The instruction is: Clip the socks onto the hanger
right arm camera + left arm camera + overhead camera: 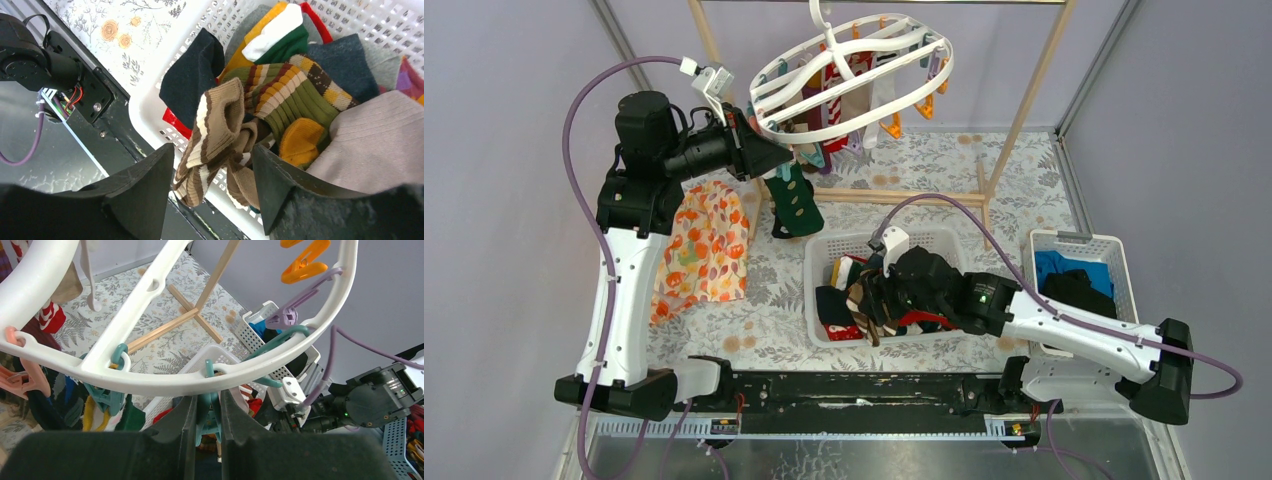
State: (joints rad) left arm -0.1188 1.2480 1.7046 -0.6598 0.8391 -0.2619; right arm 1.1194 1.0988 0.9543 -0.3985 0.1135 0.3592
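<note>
The white oval hanger (pixel 760 112) hangs at the back with several socks clipped under it, among them a dark green sock (pixel 792 200). My left gripper (pixel 776 156) reaches up under the hanger's rim (pixel 150 382). It is shut on a teal clip (pixel 209 412) that dangles from the rim. More socks (pixel 849 300) lie heaped in a white basket (pixel 812 290). My right gripper (pixel 871 300) is above that basket. Its jaws (pixel 212 147) stand open around a brown and cream striped sock (pixel 215 125), whose bunched folds hang in the gap.
An orange floral cloth (pixel 704 250) lies left of the basket. A second white basket (pixel 1114 250) at the right holds blue and black clothes. The pale wooden rack (pixel 1024 110) stands behind, with its foot bar (pixel 894 197) across the table.
</note>
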